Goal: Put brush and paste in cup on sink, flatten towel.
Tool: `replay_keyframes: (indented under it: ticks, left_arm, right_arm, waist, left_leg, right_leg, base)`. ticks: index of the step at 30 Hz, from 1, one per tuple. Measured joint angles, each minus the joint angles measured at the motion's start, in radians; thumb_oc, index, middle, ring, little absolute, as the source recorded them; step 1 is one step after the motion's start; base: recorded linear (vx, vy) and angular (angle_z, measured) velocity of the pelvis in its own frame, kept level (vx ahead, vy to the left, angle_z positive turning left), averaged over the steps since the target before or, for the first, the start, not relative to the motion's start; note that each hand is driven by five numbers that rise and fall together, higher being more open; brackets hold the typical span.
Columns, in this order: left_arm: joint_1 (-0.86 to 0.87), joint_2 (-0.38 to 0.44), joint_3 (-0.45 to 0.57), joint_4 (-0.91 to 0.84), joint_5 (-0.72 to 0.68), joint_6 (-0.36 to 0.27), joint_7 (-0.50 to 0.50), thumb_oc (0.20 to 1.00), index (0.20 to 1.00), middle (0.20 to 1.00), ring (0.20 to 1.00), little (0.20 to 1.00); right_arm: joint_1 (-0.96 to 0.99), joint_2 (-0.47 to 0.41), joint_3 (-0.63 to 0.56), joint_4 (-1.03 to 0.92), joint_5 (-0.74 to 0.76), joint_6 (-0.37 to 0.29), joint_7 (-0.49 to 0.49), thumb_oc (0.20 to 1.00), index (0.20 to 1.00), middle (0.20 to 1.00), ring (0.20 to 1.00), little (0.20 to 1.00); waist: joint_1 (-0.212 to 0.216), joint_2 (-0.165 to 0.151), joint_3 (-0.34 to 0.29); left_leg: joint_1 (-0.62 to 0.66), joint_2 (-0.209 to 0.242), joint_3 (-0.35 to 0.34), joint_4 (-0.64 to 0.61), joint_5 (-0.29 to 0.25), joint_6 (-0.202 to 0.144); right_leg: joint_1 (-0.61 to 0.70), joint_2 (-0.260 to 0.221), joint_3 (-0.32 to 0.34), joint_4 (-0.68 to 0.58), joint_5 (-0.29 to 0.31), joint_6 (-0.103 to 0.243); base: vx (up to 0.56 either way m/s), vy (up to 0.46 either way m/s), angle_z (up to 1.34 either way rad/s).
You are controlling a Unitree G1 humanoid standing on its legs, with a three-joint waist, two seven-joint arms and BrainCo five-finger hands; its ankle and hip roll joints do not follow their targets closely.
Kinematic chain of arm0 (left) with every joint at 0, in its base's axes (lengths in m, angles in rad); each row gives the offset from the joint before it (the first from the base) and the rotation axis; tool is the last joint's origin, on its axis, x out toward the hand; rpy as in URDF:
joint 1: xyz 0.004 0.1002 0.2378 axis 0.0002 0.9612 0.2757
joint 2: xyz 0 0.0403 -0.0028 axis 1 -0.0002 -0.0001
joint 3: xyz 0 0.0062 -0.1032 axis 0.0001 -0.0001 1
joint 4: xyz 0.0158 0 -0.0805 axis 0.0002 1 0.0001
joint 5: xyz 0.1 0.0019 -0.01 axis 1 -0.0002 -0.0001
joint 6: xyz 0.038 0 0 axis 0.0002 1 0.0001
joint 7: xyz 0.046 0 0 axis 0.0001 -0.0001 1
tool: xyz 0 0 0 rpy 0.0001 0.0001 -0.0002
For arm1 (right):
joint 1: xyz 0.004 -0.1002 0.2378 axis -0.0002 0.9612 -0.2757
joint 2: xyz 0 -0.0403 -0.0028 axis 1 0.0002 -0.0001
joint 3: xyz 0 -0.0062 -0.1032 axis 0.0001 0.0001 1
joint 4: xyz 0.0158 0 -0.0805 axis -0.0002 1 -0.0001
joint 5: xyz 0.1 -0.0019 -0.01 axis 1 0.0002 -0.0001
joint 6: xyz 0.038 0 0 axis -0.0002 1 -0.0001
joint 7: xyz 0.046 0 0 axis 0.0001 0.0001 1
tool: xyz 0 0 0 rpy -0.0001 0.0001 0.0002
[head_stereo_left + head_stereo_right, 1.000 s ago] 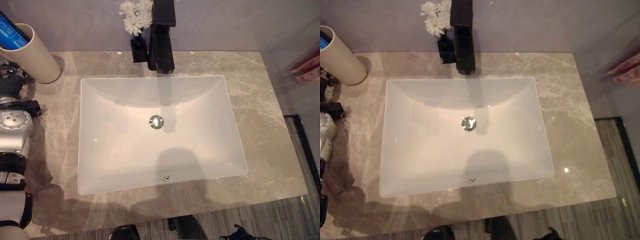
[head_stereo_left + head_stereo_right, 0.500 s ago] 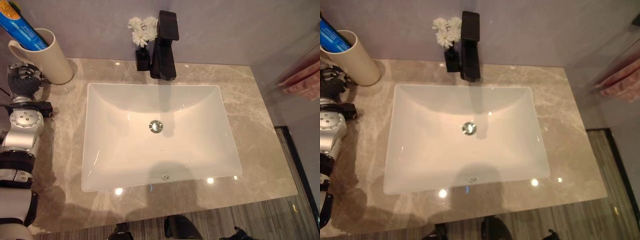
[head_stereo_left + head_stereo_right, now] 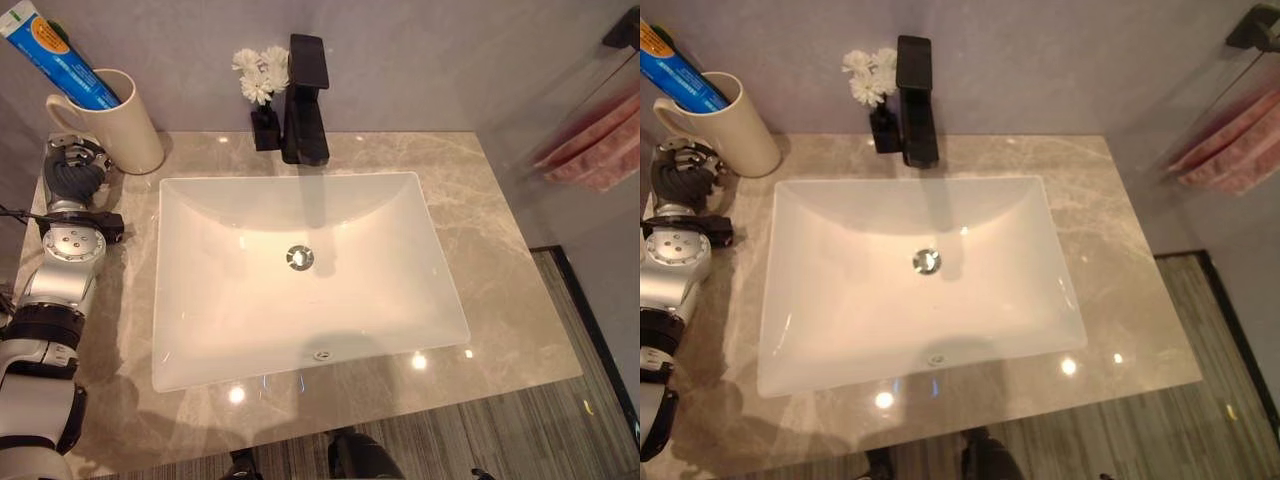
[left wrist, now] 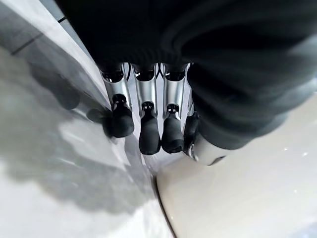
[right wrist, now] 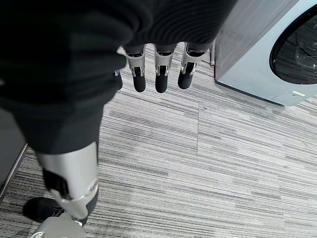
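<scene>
Grey-veined marble makes up the surface (image 3: 520,290), a broad slab with a white rectangular sink (image 3: 300,275) sunk into its middle and a black faucet (image 3: 306,100) rising at its far edge beside a small dark vase of white flowers (image 3: 258,80). The relation that matters now is between the robot's left hand (image 3: 75,170) and the cream cup it is pushing; the pink towel (image 3: 590,150) hangs on a wall bar far across from that hand, past the whole width of the sink and beyond the surface's far right end, its long axis running along the bar and slanting up the wall. The right arm's side is the nearer one, though the right hand (image 5: 157,74) hangs low over a striped grey floor (image 5: 198,163) next to a washing machine (image 5: 277,54), fingers straight, relaxed and holding nothing. The cream cup (image 3: 112,125) stands just past the left hand's fingers, touching them, with the blue paste tube (image 3: 55,55) leaning out of its mouth up and away from the hand; something dark stands beside the tube, probably the brush, but I cannot tell for sure. The left hand's fingers (image 4: 148,134) are curled and close together, moving along the marble by the cup's base and gripping nothing. By my reading the cup part is still under way and the towel remains to be done.
</scene>
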Motion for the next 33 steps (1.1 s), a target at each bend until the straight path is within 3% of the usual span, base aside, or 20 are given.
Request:
replay_keyframes:
  ticks: [5,6,11,24,27,28,30,33]
  left_arm:
    - [-0.04,-0.018,-0.042,0.001,0.001,0.001,0.002,0.2,0.2,0.2,0.2,0.2]
    - [-0.095,-0.007,-0.1,0.035,0.027,0.009,0.0,0.2,0.2,0.2,0.2,0.2]
    - [-0.193,-0.022,-0.156,0.088,0.038,0.023,0.002,0.2,0.2,0.2,0.2,0.2]
    - [-0.221,-0.076,-0.154,0.084,0.068,0.021,0.021,0.2,0.2,0.2,0.2,0.2]
    - [-0.151,-0.094,-0.089,0.057,0.111,0.034,0.049,0.2,0.2,0.2,0.2,0.2]
    - [0.004,-0.152,0.015,-0.074,0.12,0.046,0.059,0.2,0.2,0.2,0.2,0.2]
    - [0.201,-0.172,0.052,-0.249,0.149,0.04,0.062,0.2,0.2,0.2,0.2,0.2]
    - [0.311,-0.194,0.147,-0.312,0.153,0.042,0.063,0.2,0.2,0.2,0.2,0.2]
  right_arm:
    - [0.002,0.0,0.001,0.0,0.003,-0.002,0.0,1.0,1.0,1.0,1.0,1.0]
    - [0.003,-0.001,0.001,0.006,0.002,-0.005,0.0,1.0,1.0,1.0,1.0,1.0]
    - [0.004,-0.003,0.003,0.024,0.006,-0.005,0.0,1.0,1.0,1.0,1.0,1.0]
    - [0.0,-0.003,0.004,0.022,0.037,-0.008,-0.001,1.0,1.0,1.0,1.0,1.0]
    - [-0.009,-0.003,0.0,0.021,0.036,-0.004,-0.002,1.0,1.0,1.0,1.0,1.0]
    - [-0.003,-0.006,-0.001,0.02,0.036,-0.004,-0.003,1.0,1.0,1.0,1.0,1.0]
    - [0.005,-0.007,-0.006,0.021,0.032,-0.007,-0.002,1.0,1.0,1.0,1.0,1.0]
    - [0.002,-0.014,-0.038,0.022,0.027,-0.004,0.0,1.0,1.0,1.0,1.0,1.0]
  waist:
    - [-0.006,-0.006,-0.008]
    - [-0.011,-0.015,-0.016]
    - [-0.045,-0.027,-0.03]
    - [-0.05,-0.027,-0.03]
    - [-0.041,-0.01,-0.022]
    - [-0.029,0.017,-0.019]
    - [0.001,0.056,-0.014]
    - [0.023,0.084,0.003]
  left_leg:
    - [-0.008,0.0,0.0,0.0,0.0,0.0]
    - [-0.019,0.0,0.002,0.0,0.0,0.0]
    - [-0.031,0.0,0.011,0.0,0.0,0.0]
    - [-0.032,0.006,0.029,0.0,-0.001,-0.001]
    - [0.004,0.025,0.029,0.0,-0.002,-0.004]
    - [0.049,0.036,0.021,0.0,-0.011,-0.017]
    - [0.076,0.048,-0.004,-0.001,-0.019,-0.024]
    - [0.09,0.055,-0.031,0.0,-0.015,-0.028]
  right_leg:
    - [-0.007,0.001,0.003,0.0,0.005,0.002]
    - [-0.02,0.002,0.003,0.0,0.004,0.002]
    - [-0.037,0.005,0.017,0.0,0.013,0.001]
    - [-0.048,0.012,0.026,0.0,0.003,0.006]
    - [-0.011,0.018,0.019,0.0,0.0,-0.003]
    - [0.039,0.027,0.009,0.0,-0.012,-0.015]
    - [0.079,0.037,-0.017,0.0,-0.032,-0.021]
    - [0.106,0.043,-0.037,0.0,-0.03,-0.029]
  base:
    - [0.0,-0.015,-0.01]
    - [-0.01,-0.033,-0.02]
    - [0.0,-0.025,-0.05]
    - [0.01,-0.018,-0.03]
    - [0.12,-0.075,-0.03]
    - [0.1,-0.062,0.02]
    - [0.09,-0.048,0.23]
    - [0.03,-0.025,0.25]
